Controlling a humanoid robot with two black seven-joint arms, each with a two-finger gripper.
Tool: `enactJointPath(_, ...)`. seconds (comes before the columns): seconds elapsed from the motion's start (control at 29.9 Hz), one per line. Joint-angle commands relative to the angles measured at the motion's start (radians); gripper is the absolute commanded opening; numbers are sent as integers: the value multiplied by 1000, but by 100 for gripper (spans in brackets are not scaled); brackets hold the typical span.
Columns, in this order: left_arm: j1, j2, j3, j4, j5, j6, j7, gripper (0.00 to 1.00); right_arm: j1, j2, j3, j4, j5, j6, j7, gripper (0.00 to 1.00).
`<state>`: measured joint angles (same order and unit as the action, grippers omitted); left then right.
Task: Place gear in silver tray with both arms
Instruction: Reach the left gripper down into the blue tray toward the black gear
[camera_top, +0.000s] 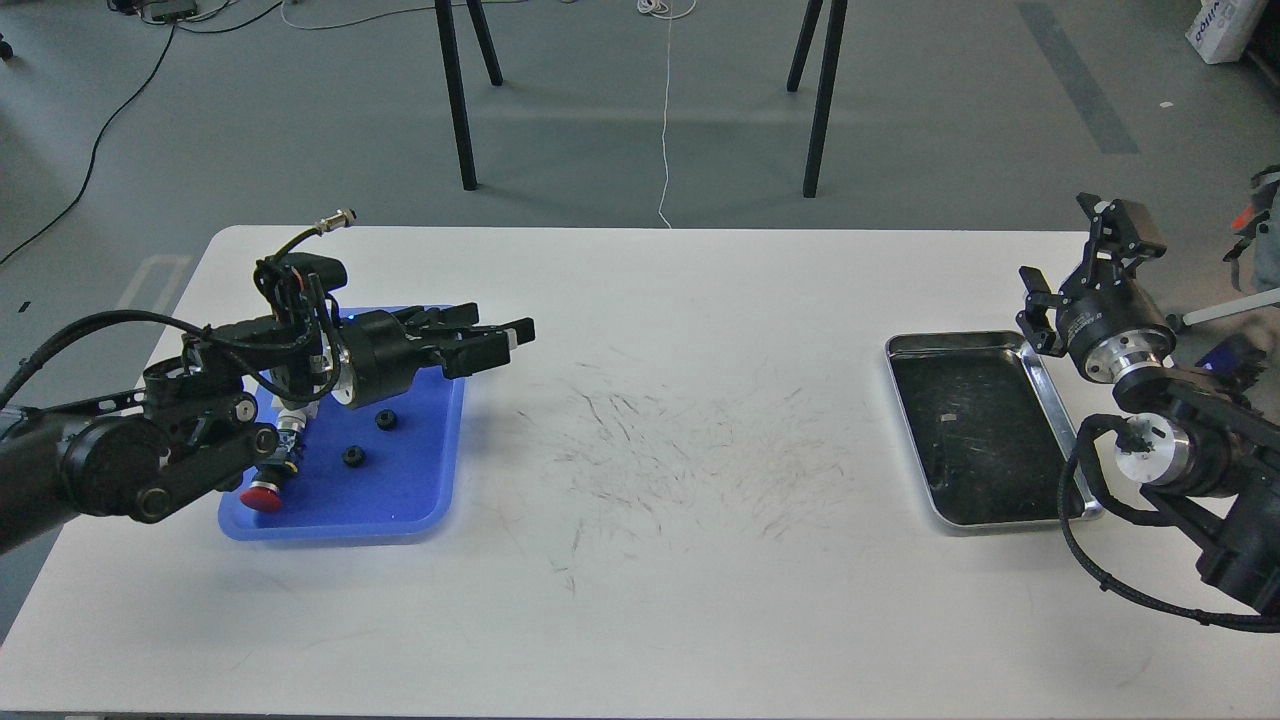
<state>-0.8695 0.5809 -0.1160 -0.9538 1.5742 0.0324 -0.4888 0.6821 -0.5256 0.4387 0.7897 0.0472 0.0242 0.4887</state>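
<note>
**White table, 2 trays, 2 arms**

A scuffed white table (640, 560) fills the view. At left, the left gripper (497, 345), fingers nearly together and seemingly empty, juts past the blue tray's (400, 500) right rim; 2 small black gears (352, 456) lie inside. The wide middle is bare. At right, the silver tray (985, 515) sits near the table edge, risking a nudge from the right gripper (1035, 315); its state is unclear.
</note>
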Motion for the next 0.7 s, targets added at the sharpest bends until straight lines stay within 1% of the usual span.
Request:
enactJointPath(0.0, -16, 29, 44, 4, 56, 26, 0, 98, 2, -5, 0, 2, 0, 0, 0, 99)
enactJointPath(0.17, -19, 65, 91, 6, 153, 63, 0, 96, 5, -5, 0, 3, -1, 0, 0, 99)
enactJointPath(0.43, -26, 112, 128, 7, 227, 64, 0, 96, 13, -16, 0, 5, 0, 0, 0, 99)
enactJointPath(0.53, -28, 116, 147, 9, 259, 73, 0, 92, 20, -17, -2, 5, 0, 0, 0, 99)
enactJointPath(0.6, -26, 116, 154, 10, 282, 95, 0, 89, 25, -19, -2, 3, -1, 0, 0, 99)
enactJointPath(0.67, -28, 114, 179, 23, 291, 104, 0, 88, 27, -19, -2, 5, -1, 0, 0, 99)
